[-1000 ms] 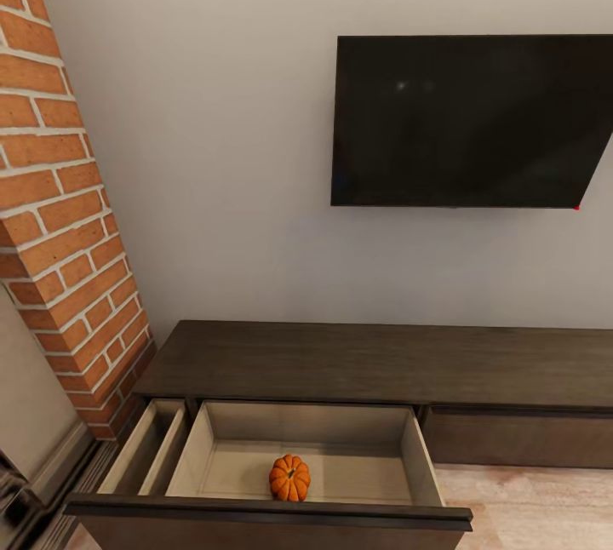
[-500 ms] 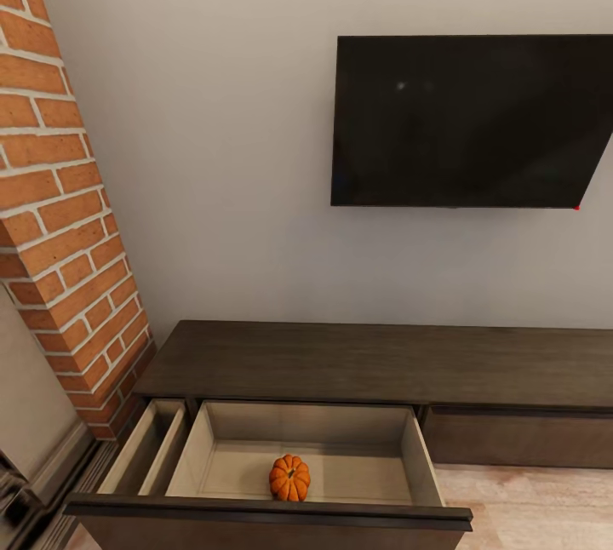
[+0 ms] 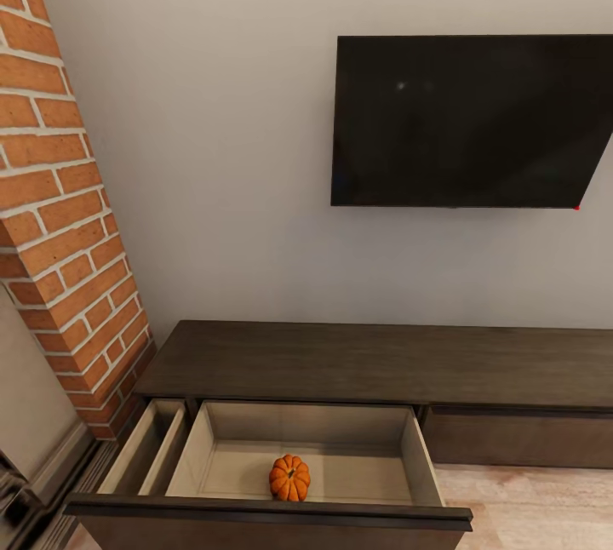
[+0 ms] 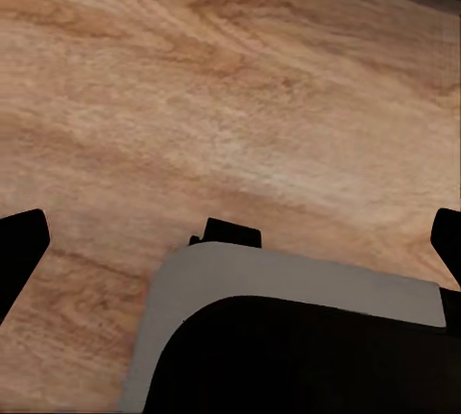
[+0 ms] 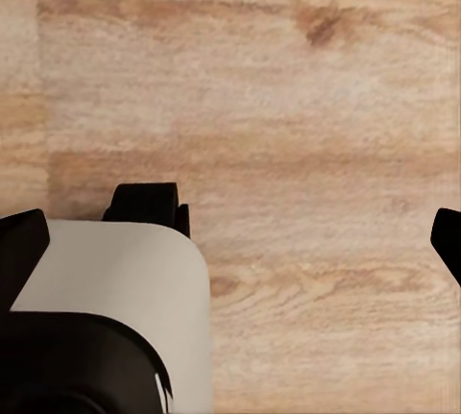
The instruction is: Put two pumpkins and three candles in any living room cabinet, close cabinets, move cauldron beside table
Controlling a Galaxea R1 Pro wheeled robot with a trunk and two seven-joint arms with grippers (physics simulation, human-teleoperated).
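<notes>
Pumpkin (image 3: 289,478) in open cabinet (image 3: 375,363) drawer; left hand (image 4: 230,241), right hand (image 5: 230,241) wide, empty.

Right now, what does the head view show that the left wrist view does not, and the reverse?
The head view alone has the pumpkin lying in the open drawer of the dark cabinet, with the television and the brick column. The left wrist view alone has the left gripper, its fingers spread wide and empty, above the robot's grey base. Both show the wooden floor.
</notes>
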